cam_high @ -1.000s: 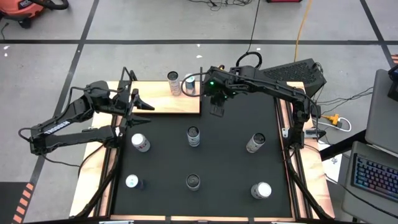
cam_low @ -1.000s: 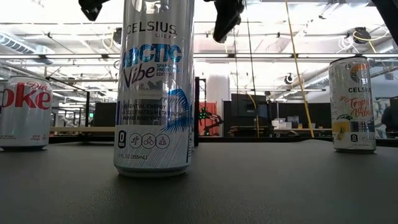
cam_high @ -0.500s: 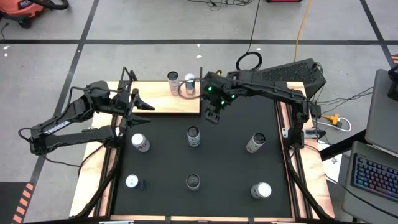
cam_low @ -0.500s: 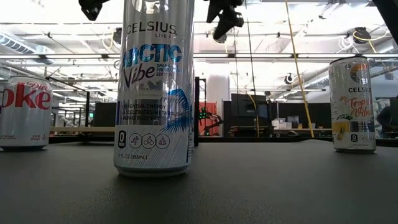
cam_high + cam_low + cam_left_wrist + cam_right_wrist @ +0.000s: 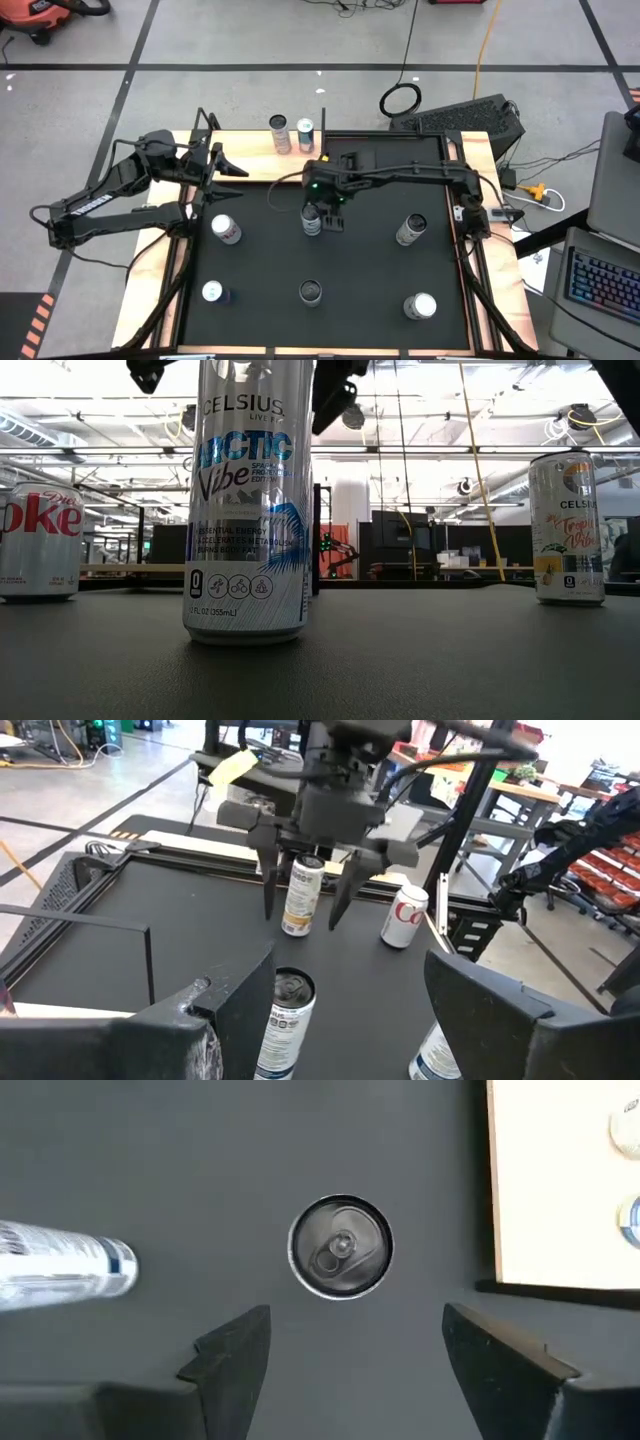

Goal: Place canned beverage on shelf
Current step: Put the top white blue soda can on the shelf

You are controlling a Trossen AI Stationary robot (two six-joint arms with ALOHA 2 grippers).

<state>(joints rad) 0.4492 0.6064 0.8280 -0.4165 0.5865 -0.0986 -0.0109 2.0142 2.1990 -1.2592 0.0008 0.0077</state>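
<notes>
The shelf (image 5: 262,162) is a light-wood board at the mat's far left, with two cans (image 5: 279,133) (image 5: 305,134) standing upright on it. Several more cans stand upright on the black mat. My right gripper (image 5: 365,1350) hangs open, pointing steeply down, above the middle can (image 5: 340,1247), whose silver top shows just ahead of its fingers. In the high view this gripper (image 5: 324,212) covers part of that can (image 5: 311,224). My left gripper (image 5: 226,166) waits open above the shelf's left end, holding nothing.
Other cans on the mat: one at the left (image 5: 226,230), one at the right (image 5: 410,229), and three along the near side (image 5: 212,292) (image 5: 311,291) (image 5: 422,306). Thin black rods (image 5: 323,118) rise at the shelf's corners. Wooden strips (image 5: 482,255) edge the mat.
My right gripper has swung from beside the shelf's right end toward the table's near and left side and has come down, ending above the middle can on the mat. The two cans on the shelf have stayed where they were.
</notes>
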